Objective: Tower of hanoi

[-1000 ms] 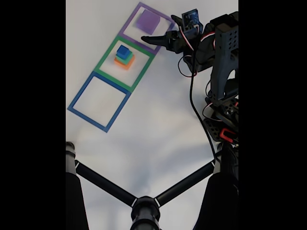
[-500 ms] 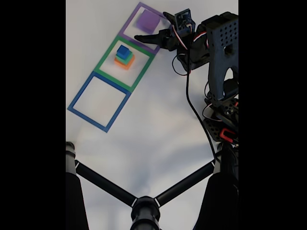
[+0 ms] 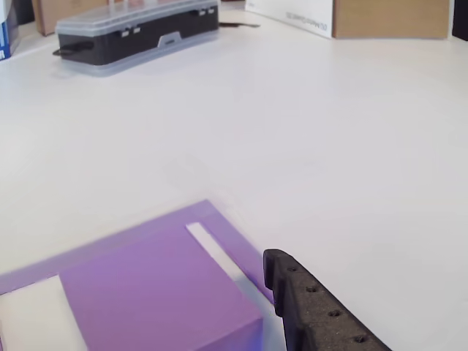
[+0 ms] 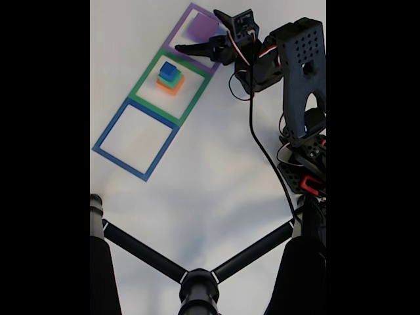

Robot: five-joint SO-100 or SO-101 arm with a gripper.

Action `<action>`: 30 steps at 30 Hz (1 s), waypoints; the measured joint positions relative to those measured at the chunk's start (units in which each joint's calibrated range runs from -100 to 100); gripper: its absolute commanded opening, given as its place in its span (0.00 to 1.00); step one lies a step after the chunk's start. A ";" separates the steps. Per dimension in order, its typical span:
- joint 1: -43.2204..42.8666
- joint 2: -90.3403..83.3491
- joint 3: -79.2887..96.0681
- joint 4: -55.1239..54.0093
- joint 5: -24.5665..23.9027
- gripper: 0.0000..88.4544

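Note:
In the fixed view the purple block (image 4: 199, 27) lies alone inside the purple tape square at the top. The blue block (image 4: 168, 69) tops a stack with green under it and the orange block (image 4: 172, 86) at the bottom, inside the green tape square. My gripper (image 4: 197, 30) hangs open over the purple block, with one black finger on its near side and the other at its far side. In the other view the purple block (image 3: 150, 292) fills the lower left, and one black finger (image 3: 314, 311) stands just to its right.
The blue tape square (image 4: 136, 139) holds nothing. The arm's body (image 4: 302, 98) and cable run down the right side, and black stand legs (image 4: 197, 279) cross the bottom. A black organiser case (image 3: 139, 33) and a cardboard box (image 3: 387, 18) sit at the table's far edge.
The gripper has moved up and to the left in the fixed view, from beside the purple square to over the purple block. The blocks have not moved.

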 measured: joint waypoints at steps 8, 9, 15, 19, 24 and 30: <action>-1.17 0.42 0.00 0.00 0.00 0.65; -1.17 0.42 0.00 0.00 0.00 0.66; -1.17 0.42 0.00 0.00 0.00 0.66; -1.17 1.26 0.17 0.00 0.00 0.66; -1.17 1.68 0.69 0.00 0.00 0.66; -1.17 1.68 1.89 -1.50 0.00 0.62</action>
